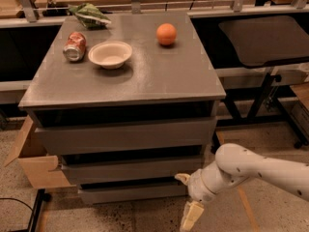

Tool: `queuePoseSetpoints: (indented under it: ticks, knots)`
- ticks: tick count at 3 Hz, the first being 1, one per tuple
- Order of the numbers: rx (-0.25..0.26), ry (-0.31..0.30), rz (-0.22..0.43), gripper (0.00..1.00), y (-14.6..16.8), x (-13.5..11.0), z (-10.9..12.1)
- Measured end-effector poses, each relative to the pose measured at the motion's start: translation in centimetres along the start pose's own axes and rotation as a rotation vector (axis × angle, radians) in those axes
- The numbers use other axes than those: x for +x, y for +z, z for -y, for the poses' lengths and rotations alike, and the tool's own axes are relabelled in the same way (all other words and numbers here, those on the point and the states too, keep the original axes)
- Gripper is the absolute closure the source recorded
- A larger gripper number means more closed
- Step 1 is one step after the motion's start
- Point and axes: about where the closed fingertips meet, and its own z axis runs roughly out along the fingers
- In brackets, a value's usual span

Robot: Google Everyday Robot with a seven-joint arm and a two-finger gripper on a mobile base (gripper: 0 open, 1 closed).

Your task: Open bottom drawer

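Gripper (187, 197) hangs low at the right end of the bottom drawer (128, 192) (near the floor); I see its fingers spread apart.

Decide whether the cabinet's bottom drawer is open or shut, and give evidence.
Shut. The bottom drawer sits back under the drawer above, with no interior showing. The gripper is low beside its right end.

The bottom drawer (128, 192), a plain grey handle-less front and the narrowest of the three, sits pushed in just above the floor. The gripper (187, 197) is at its right end, fingers spread apart.
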Motion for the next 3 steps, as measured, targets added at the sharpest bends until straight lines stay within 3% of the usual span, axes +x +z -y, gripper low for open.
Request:
queuePoseSetpoints:
  ticks: [2, 3]
  knots:
    - [-0.059, 0.008, 0.055, 0.00, 10.3, 4.6, -0.5]
    - [-0.059, 0.008, 0.055, 0.00, 10.3, 4.6, -0.5]
